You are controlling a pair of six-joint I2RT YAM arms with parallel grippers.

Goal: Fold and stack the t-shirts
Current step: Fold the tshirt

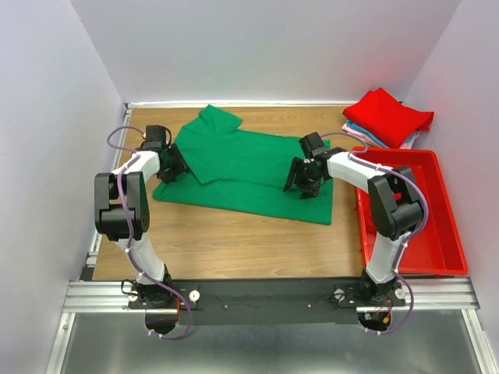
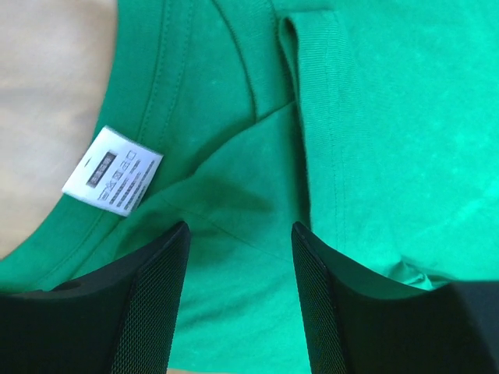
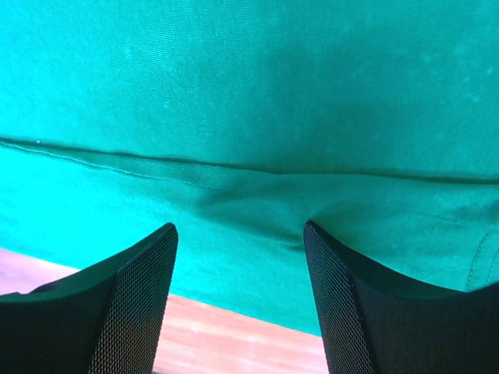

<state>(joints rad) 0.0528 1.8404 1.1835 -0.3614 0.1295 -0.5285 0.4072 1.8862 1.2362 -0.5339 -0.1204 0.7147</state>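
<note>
Hovering over the green t-shirt [image 1: 249, 167] partly folded mid-scene, the left gripper [image 2: 240, 227] beside the white neck label [image 2: 111, 170] and the right gripper [image 3: 240, 227] at its right side both stand apart (nothing pinched yet), so pinch the edges level, together.

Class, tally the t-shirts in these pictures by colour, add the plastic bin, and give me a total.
Green t-shirt, partly folded: 1
Red t-shirt, folded, on top of the others: 1
Pink t-shirt, only an edge showing: 1
Light blue t-shirt, only an edge showing: 1
Red bin: 1
Total: 5 visible; more shirts may lie hidden under the red one.
</note>
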